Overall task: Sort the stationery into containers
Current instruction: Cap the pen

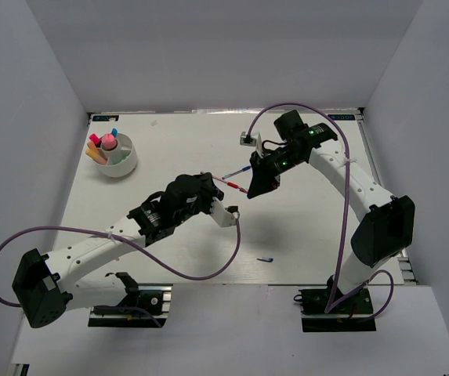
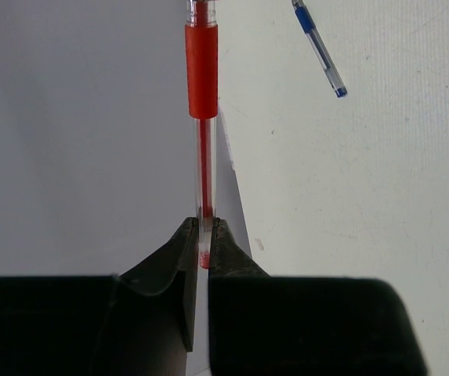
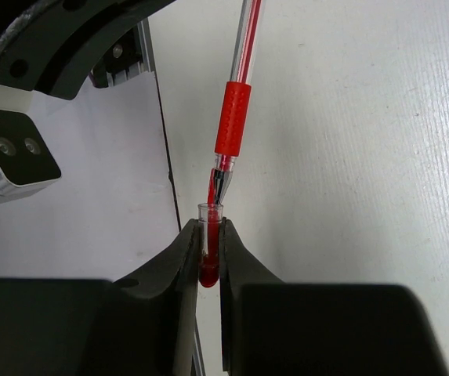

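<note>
White bowl (image 1: pixel 126 166) holds pink, orange and blue markers (image 1: pixel 95 143). Left gripper (image 2: pixel 204 229) clamps the red pen (image 2: pixel 201 70), whose tip points at the cap (image 3: pixel 208 262) pinched by the right gripper (image 3: pixel 209 229).

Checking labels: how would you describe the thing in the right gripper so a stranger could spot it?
Look to the middle of the white table. There the right gripper pinches a short red pen cap, its mouth at the tip of the red pen held by the left gripper. Unlike that pen and the nearby blue pen, it is stubby.
</note>
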Motion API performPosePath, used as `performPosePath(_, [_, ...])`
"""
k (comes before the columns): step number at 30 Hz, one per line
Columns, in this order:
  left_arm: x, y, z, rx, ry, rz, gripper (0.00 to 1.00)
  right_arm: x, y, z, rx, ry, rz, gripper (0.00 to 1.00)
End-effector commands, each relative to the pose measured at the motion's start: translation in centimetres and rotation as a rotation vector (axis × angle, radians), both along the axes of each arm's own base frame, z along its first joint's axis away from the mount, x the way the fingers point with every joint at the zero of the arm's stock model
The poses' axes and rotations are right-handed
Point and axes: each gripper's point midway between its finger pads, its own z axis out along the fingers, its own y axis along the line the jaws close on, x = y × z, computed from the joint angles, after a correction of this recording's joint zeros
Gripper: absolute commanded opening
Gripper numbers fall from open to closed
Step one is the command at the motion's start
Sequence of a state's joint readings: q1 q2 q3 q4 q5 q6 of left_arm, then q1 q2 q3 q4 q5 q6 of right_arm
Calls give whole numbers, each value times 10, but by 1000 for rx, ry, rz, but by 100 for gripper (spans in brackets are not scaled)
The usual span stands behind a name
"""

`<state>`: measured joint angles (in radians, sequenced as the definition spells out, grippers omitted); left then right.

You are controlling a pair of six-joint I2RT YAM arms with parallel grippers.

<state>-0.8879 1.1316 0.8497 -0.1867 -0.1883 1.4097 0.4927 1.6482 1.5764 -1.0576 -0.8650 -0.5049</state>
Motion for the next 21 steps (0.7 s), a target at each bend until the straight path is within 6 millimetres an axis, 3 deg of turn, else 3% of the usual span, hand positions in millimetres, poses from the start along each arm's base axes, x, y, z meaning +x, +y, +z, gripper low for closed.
performPosePath(1, [-8,-11,15,-29,-2,-53,0,0,5,17,38,-31,17,0])
performPosePath(9, [-8,-16,35,-93,-37,-70,0,3,8,9,21,-12,18,0])
performPosePath(15, [-9,-15,34,-84,-45,-76,0,3,8,2,1,11,11,0])
performPosePath(21, [-18,-20,39,-111,-41,-120,0,9,11,7,14,-14,6,0])
